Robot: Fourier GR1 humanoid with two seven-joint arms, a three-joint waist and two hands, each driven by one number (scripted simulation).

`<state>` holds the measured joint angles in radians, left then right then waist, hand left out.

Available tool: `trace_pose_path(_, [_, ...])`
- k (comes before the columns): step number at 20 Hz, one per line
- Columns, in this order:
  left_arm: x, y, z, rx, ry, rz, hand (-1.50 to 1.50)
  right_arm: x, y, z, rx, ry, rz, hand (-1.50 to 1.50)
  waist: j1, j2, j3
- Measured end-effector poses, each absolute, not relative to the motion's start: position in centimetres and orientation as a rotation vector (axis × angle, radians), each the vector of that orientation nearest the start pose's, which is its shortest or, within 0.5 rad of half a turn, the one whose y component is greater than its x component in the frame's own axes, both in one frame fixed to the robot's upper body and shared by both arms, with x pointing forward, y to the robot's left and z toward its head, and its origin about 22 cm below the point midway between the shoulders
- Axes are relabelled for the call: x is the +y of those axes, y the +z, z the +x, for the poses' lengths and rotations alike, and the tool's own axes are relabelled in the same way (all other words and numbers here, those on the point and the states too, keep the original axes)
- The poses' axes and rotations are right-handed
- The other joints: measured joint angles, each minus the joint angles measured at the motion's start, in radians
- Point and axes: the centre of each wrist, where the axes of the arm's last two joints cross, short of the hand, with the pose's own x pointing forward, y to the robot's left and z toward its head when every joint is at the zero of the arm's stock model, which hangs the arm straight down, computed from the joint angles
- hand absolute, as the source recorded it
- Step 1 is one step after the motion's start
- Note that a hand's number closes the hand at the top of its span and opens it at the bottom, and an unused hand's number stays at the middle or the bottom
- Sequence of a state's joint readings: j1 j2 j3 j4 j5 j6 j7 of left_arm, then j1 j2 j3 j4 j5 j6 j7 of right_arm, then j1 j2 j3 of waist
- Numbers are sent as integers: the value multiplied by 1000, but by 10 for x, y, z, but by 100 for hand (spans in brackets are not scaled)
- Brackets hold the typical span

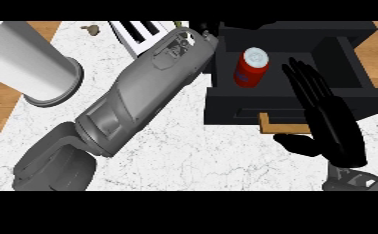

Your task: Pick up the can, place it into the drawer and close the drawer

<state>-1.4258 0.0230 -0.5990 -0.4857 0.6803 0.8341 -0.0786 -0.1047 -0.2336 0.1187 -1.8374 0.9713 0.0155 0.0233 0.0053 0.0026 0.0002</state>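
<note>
The red can with a white top stands upright inside the open black drawer, near its left wall. My left forearm stretches from the lower left up to the drawer's left rear corner. Only a small black part of my left hand shows there, merging with the dark cabinet, and I cannot tell whether it touches the can. My right hand is open, fingers straight and pointing away from me, over the drawer's right front, to the right of the can. The drawer's wooden handle shows just left of that hand.
A large white cylinder stands upright at the left on the white marble counter. A white slotted appliance stands at the back, partly behind my left forearm. A small brown item lies near the back edge.
</note>
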Motion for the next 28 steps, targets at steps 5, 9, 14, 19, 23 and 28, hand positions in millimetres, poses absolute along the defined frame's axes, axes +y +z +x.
trace_pose_path(5, [4, 201, 423, -1785, -32, 225, -150, -234, 60, 270, -1722, 918, -1020, -150, 16, -5, 1])
trace_pose_path(9, [19, 210, 421, -1781, -39, 225, -150, -235, 40, 288, -1714, 917, -1079, -150, 25, -15, -8])
trace_pose_path(14, [46, 221, 421, -1786, -43, 236, -150, -236, 34, 316, -1699, 918, -1139, -150, 33, -21, -17])
trace_pose_path(19, [62, 226, 417, -1775, -36, 236, -150, -237, 28, 339, -1691, 936, -1195, -150, 38, -23, -22])
trace_pose_path(23, [79, 222, 412, -1758, -44, 239, -150, -239, 26, 358, -1680, 929, -1250, -150, 50, -22, -21])
trace_pose_path(28, [93, 218, 403, -1743, -49, 233, -150, -234, 17, 379, -1672, 887, -1301, -150, 62, -10, -11])
